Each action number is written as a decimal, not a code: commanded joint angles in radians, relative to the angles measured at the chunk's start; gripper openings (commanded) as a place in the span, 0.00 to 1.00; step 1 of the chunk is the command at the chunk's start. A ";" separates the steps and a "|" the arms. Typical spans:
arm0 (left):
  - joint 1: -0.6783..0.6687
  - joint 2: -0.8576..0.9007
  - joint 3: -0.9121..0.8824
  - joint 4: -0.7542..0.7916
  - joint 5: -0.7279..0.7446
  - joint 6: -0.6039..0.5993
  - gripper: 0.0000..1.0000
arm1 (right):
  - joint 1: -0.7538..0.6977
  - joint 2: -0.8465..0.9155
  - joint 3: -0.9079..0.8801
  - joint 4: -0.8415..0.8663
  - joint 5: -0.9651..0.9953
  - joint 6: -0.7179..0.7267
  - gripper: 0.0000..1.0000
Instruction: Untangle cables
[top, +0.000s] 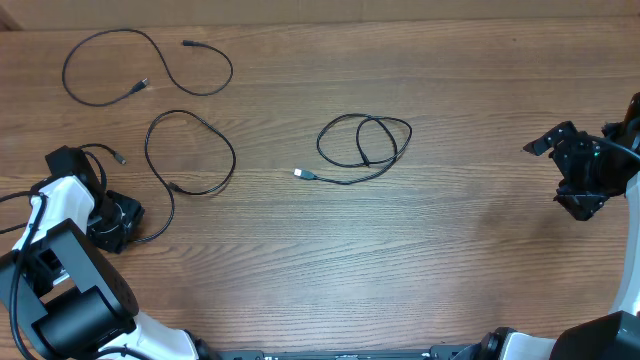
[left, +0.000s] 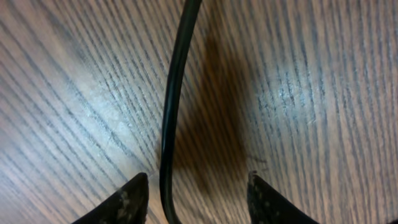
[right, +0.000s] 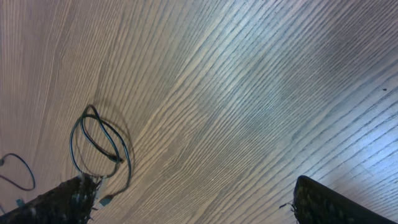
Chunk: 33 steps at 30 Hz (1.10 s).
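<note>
Three thin black cables lie apart on the wooden table. One loose loop (top: 110, 45) is at the far left. A second cable (top: 190, 125) curls at the left and runs down to my left gripper (top: 122, 222). That gripper is open, low over the table, with this cable (left: 171, 106) running between its fingertips (left: 196, 196). The third cable (top: 365, 140), a double loop with a silver-tipped plug (top: 300, 174), lies in the middle; it also shows in the right wrist view (right: 99, 146). My right gripper (top: 580, 175) is open and empty at the far right, its fingertips (right: 186, 199) wide apart.
Thicker black cords (top: 95, 160) hang by the left arm base (top: 70, 290) at the lower left. The right arm (top: 625, 250) comes in along the right edge. The wooden table top (top: 450, 250) stretches between the arms.
</note>
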 joint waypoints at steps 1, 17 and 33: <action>-0.002 0.002 -0.019 0.016 0.019 -0.004 0.46 | -0.001 -0.007 0.018 0.003 0.003 -0.005 1.00; 0.051 0.004 -0.019 0.143 0.025 -0.023 0.05 | -0.001 -0.007 0.018 0.003 0.003 -0.005 1.00; 0.174 0.004 0.154 0.220 0.127 -0.002 0.04 | -0.001 -0.007 0.018 0.003 0.003 -0.004 1.00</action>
